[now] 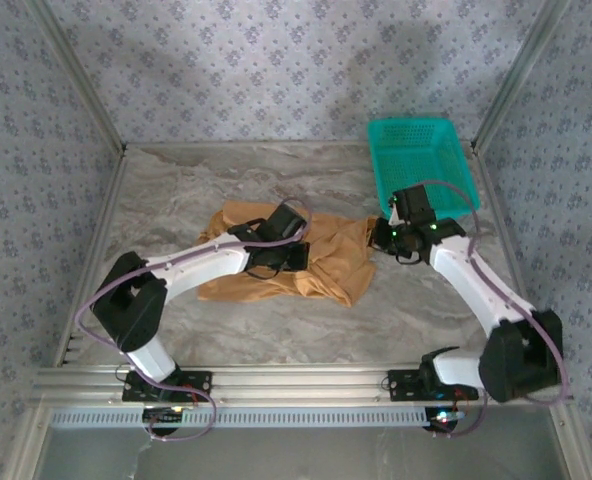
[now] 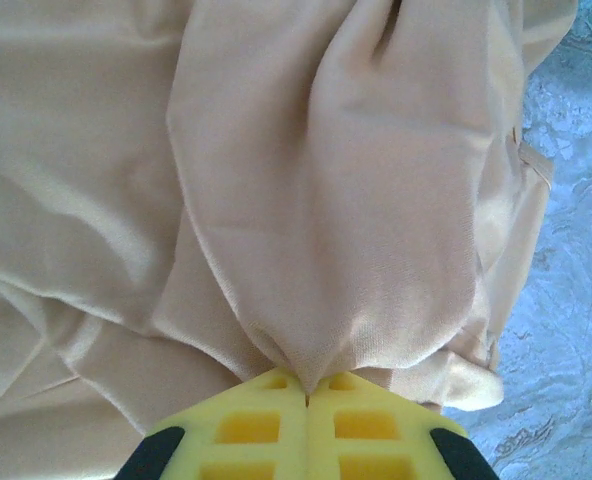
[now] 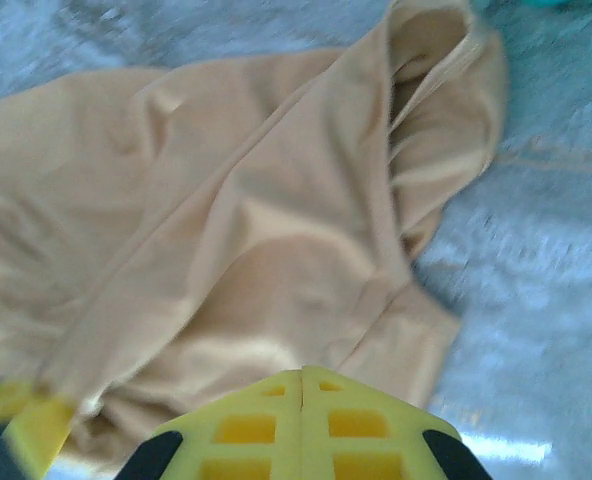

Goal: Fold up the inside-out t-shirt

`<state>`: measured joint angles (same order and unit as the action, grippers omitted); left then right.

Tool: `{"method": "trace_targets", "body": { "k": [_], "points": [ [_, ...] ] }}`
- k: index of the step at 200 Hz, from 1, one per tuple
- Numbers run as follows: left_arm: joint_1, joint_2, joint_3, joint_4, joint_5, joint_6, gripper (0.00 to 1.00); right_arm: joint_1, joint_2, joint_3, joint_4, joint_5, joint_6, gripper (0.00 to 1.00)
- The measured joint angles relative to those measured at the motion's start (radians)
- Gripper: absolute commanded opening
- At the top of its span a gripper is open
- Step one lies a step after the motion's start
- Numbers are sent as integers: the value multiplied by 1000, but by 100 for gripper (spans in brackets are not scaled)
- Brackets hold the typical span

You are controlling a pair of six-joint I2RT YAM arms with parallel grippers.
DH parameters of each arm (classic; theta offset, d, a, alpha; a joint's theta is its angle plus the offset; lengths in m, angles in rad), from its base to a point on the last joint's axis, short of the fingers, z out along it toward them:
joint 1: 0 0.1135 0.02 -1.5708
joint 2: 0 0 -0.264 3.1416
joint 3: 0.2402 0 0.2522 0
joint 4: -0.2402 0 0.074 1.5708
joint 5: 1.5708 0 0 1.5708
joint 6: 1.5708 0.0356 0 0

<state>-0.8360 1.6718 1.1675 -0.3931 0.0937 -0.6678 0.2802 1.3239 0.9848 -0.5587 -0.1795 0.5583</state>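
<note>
Two grippers, both at the cloth. Left gripper (image 2: 307, 388) has its yellow pads pressed together, pinching a tented fold of the inside-out t-shirt (image 1: 328, 265). Right gripper (image 3: 302, 376) is closed at the shirt's right edge; cloth caught or not, can't tell. Shirt lies crumpled mid-table (image 1: 276, 330) — teal basket (image 1: 421, 160) beyond, at the far right corner

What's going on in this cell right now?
Two arms are working on a tan-orange t-shirt that lies crumpled, not yet folded, on the marble table. The left gripper is shut on a pinch of cloth near the shirt's middle. The right gripper is shut at the shirt's right edge; whether it has caught any cloth is unclear. A teal basket sits at the back right, apart from the shirt.
</note>
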Motion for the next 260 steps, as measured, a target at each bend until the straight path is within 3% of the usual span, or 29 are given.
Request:
{"method": "trace_targets", "body": {
  "k": [23, 43, 60, 88, 110, 145, 174, 192, 212, 260],
  "points": [
    [0, 46, 51, 5, 7, 0, 0, -8, 163, 37, 44, -2, -3, 1],
    [0, 68, 74, 4, 11, -1, 0, 42, 174, 37, 42, -4, -16, 34],
    [4, 70, 76, 3, 11, 0, 0, 112, 113, 14, 53, -6, -51, 50],
    [20, 70, 76, 0, 12, 0, 0, 239, -41, -84, 63, -11, -85, 57],
    [38, 70, 76, -1, 11, 1, 0, 317, -64, -138, 64, 7, -104, 58],
    [53, 66, 71, -6, 11, 1, 0, 388, 16, -175, 71, 62, -111, 55],
    [55, 41, 60, -15, 11, 1, 0, 405, 84, -175, 93, 111, -111, 41],
    [55, 24, 55, -19, 11, 1, 0, 403, 107, -172, 95, 140, -121, 25],
    [55, 17, 51, -20, 11, 1, 0, 395, 110, -157, 92, 159, -122, 0],
    [55, 17, 20, -16, 21, 0, 0, 335, 76, -73, 26, 166, -119, 0]
  ]
}}
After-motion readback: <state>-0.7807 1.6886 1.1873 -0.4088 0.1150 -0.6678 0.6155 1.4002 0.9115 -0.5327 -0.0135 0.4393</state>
